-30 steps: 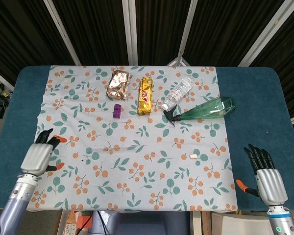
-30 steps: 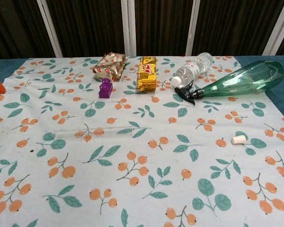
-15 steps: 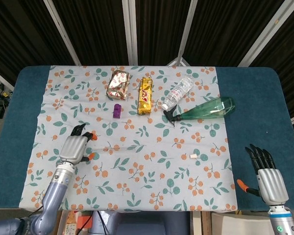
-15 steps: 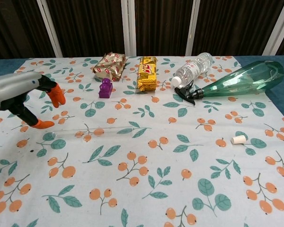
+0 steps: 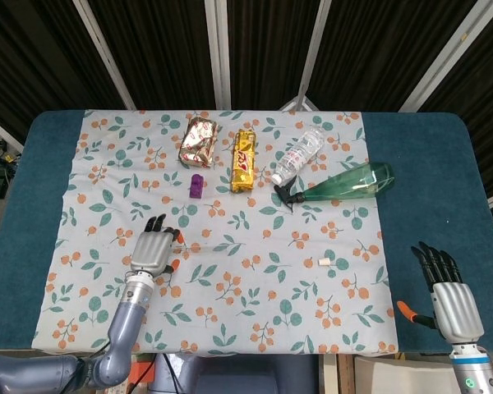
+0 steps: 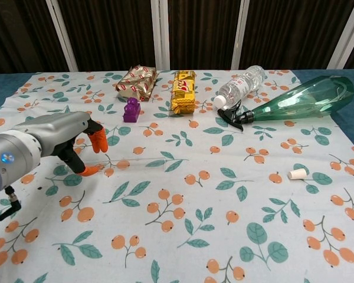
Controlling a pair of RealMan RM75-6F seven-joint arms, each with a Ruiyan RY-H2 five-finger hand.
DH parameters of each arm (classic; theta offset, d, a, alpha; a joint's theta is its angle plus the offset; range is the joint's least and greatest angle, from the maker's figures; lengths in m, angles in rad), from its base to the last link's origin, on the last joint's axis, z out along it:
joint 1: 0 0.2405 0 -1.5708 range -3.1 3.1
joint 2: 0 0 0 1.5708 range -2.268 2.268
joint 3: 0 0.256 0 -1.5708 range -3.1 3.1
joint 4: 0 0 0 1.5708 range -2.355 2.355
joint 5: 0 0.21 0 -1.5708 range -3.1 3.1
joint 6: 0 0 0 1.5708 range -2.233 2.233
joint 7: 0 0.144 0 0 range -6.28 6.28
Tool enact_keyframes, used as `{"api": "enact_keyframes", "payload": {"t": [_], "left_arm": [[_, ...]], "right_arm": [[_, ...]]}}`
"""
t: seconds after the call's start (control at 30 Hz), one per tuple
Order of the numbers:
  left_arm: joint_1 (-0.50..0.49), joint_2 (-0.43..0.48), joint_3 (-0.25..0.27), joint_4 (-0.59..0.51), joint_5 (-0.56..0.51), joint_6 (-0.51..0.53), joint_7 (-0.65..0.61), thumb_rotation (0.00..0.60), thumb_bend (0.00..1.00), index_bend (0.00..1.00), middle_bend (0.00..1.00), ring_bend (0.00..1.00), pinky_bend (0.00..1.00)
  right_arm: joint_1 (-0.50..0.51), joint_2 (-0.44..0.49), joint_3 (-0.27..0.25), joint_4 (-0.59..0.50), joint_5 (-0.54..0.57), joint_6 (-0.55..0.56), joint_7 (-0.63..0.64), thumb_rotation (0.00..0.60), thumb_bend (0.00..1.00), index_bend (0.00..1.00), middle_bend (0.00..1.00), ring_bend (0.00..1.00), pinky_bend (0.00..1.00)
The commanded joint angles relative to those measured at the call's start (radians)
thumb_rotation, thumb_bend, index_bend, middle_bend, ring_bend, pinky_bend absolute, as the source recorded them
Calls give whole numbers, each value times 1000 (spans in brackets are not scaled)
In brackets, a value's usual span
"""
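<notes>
Since the earlier frame, the left robot hand [image 5: 153, 249] has swung inward from the cloth's left edge to hover over the leaf-and-berry tablecloth [image 5: 230, 287], fingers apart and holding nothing; its orange fingertips [image 6: 98, 141] hang just above a thin clear tube [image 6: 130, 160] lying flat on the cloth. The right robot hand [image 5: 448, 300] has not shifted: it is held open, fingers close together, above the near right corner of the blue surface [image 5: 431, 164], off the cloth. A small white cap [image 5: 327, 262] lies alone, right of centre. Farther back sits a purple toy block [image 5: 196, 185]. Behind it, in a row: a gold-and-red foil packet [image 5: 199, 139], a yellow snack bar pack [image 5: 244, 160] with red lettering too small to read, a clear water bottle [image 5: 298, 155] whose label is illegible, and a green spray bottle [image 5: 345, 184] lying on its side, black nozzle toward the water bottle's cap.
</notes>
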Motion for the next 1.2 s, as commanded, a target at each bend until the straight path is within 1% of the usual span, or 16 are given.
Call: {"api": "enact_keyframes", "payload": {"t": [0.03,0.37,0.7,0.87,1.2], "left_arm": [[-22,-32,-14,23,-35,13,17,600,390,421,353,0,0],[-65,-98,-36,94,-91,38,32,600,392,434,351,0,0],[-91,-135,-45,121,-135,45,44,600,433,455,349,0,0],[-99,-144,-45,127,-145,50,45,600,458,468,349,0,0],[-109,-146,-49,124,-179,59,54,600,460,473,348,0,0]], "right_arm": [[1,1,0,0,-2,0,4,600,235,0,0,0,0],[2,2,0,4,1,-3,20,600,235,0,0,0,0],[3,3,2,4,6,-7,26,600,235,0,0,0,0],[3,4,2,0,10,-9,26,600,235,0,0,0,0],[2,5,1,-4,11,-10,27,600,236,0,0,0,0]]}}
